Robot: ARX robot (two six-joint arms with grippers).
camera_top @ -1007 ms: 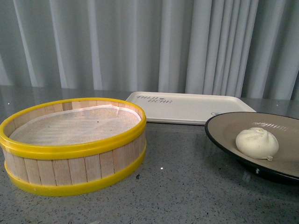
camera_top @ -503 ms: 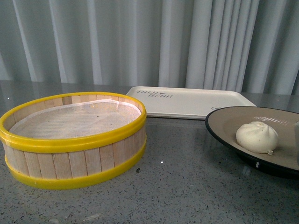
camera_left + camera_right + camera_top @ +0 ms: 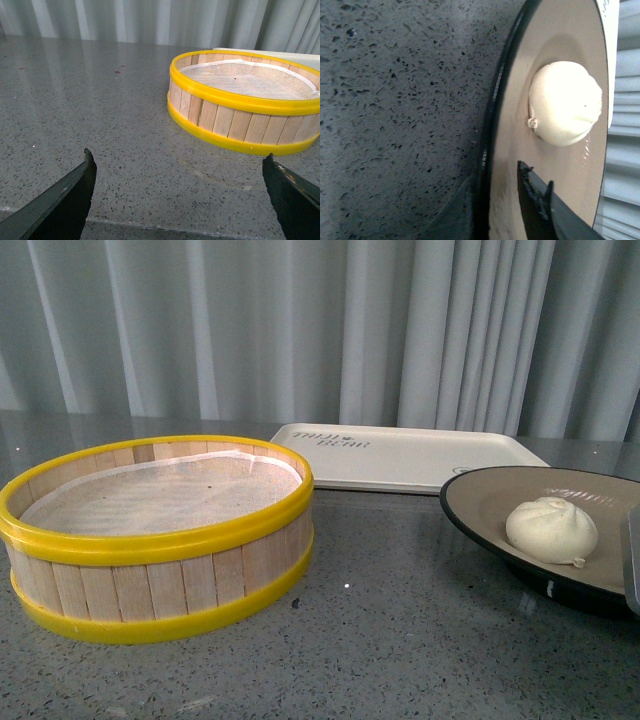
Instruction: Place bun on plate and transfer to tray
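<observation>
My right pincer (image 3: 495,177) has come in to the plate (image 3: 490,502). A second ago the front view had nothing at its right edge; now a grey sliver of me shows there, just beside the plate. From my wrist I see myself spread, one finger over the tan inside and the other outside the black rim. The rim lies between them and (as far as I can tell) is not yet pinched.

The bun (image 3: 551,530) sits on the plate, near my inner finger but apart from it. So I judge the first half done and the carry to the tray (image 3: 420,458), which lies just behind the plate, about to start.

My left pincer (image 3: 179,154) hangs spread wide over the worktop (image 3: 400,640), pinching nothing, with the steamer basket (image 3: 245,107) ahead of it.

I should bite the rim deep: a shallow hold could tip the plate and roll the bun.
</observation>
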